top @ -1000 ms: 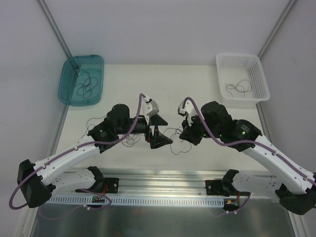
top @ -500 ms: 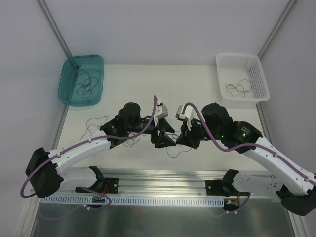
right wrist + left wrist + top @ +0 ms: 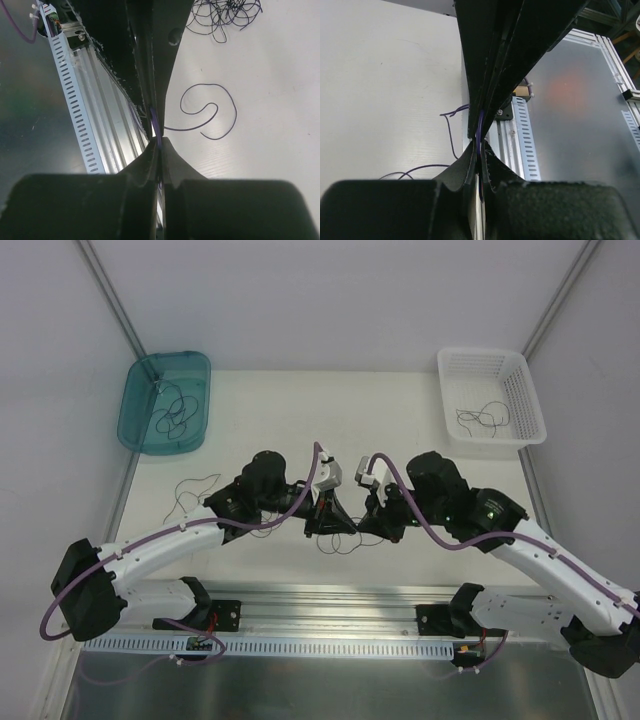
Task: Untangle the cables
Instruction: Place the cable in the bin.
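Here, seen from above, two white robot arms reach inward over a pale table and meet well above it. The left gripper and the right gripper stand tip to tip, both pinched narrow. Thin dark cables curl on the table just below the meeting point, and more loose strands lie by the left arm's elbow. A few strands rest inside a teal bin at the far left, and a few more inside a white basket at the far right. An aluminium rail runs along the near edge.

Next, the left wrist camera looks along the left gripper, whose black fingers are pressed together on one purple strand of the cables. The right gripper comes down from the top, its tips just beside the left ones, on the same strand. Further loops lie on the table to the left; the slotted rail is to the right.

Last, the right wrist camera shows the right gripper closed tight on a purple strand, with the left gripper meeting it from above. One strand forms an open curl on the table beside the fingers. A tangled clump of the cables sits at the top edge, well apart from the fingers.
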